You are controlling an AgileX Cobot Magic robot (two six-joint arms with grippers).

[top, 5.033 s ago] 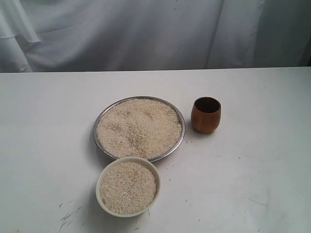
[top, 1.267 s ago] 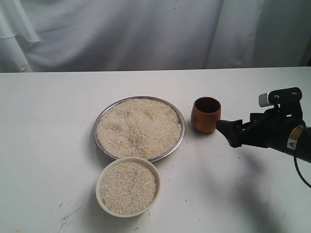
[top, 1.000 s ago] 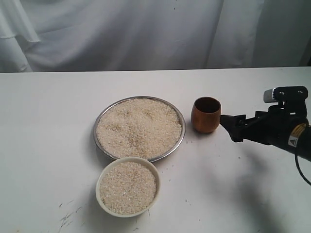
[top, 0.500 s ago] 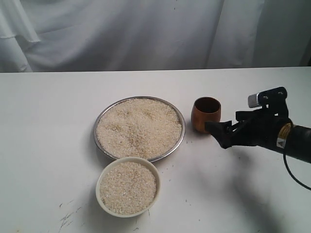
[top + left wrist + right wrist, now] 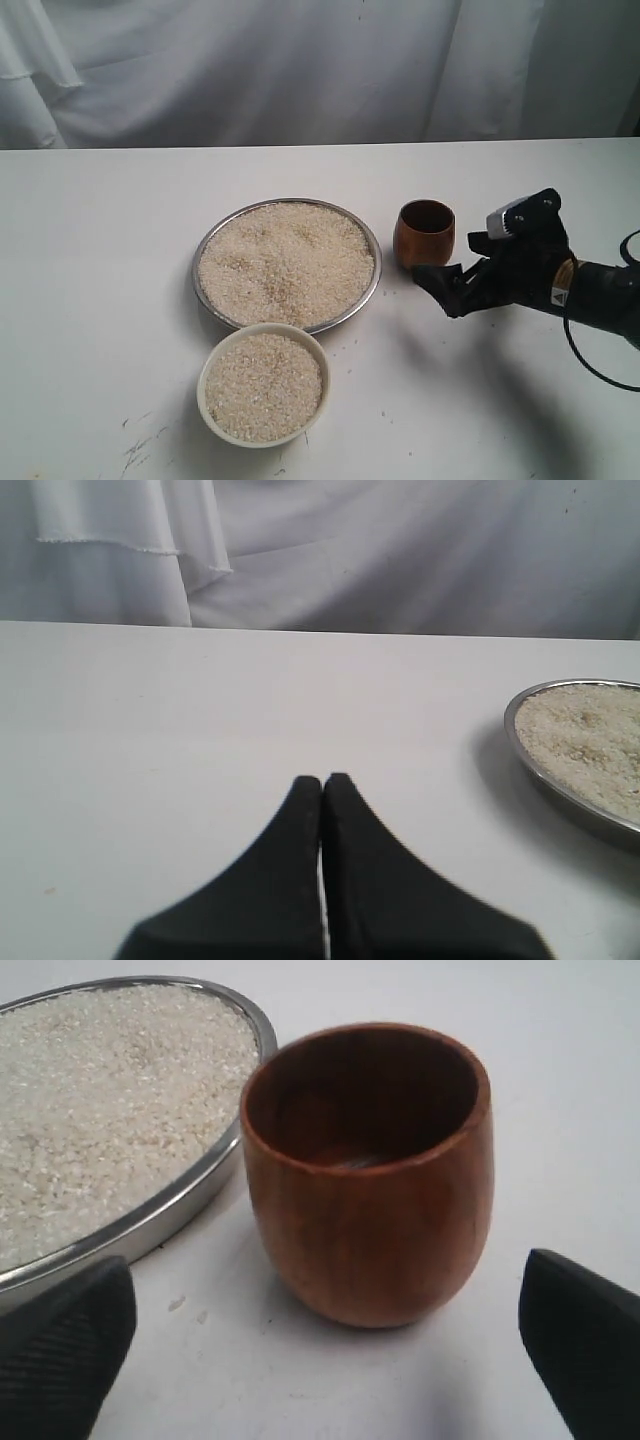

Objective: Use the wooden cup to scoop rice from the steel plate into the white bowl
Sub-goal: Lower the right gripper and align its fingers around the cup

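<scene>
In the exterior view, we are looking at the wooden cup (image 5: pixel 424 235) standing upright, right of centre in the frame, mouth up, so its long axis is running straight up from the surface (image 5: pixel 100 250). It is sitting just beside the right edge of the steel plate (image 5: pixel 196 268), which is heaped with rice (image 5: pixel 285 262). The white bowl (image 5: pixel 202 385), already holding grains, is lying below the plate, in the lower middle of the frame. The right end effector (image 5: pixel 450 265) is reaching in from the right edge, its jaws spread. One dark finger is lying low at the cup's lower right and the other is sitting higher, to the cup's right. The cup is lying to the left of it and very near. We are seeing no left arm here, so the right arm is clearly the nearer one.

In the left wrist view, the left end effector (image 5: pixel 322 780) is resting closed, its tips pressed together and holding nothing. Only the plate's rim and some rice are showing off to one side, well apart from it.

In the right wrist view, the cup (image 5: pixel 370 1210) is filling the middle, dead ahead and centred between the two fingers (image 5: pixel 60 1350). The jaws are standing wide and are not yet around its belly. We are judging that a short straight advance and then a squeeze across the round sides is what the grasp needs.
</scene>
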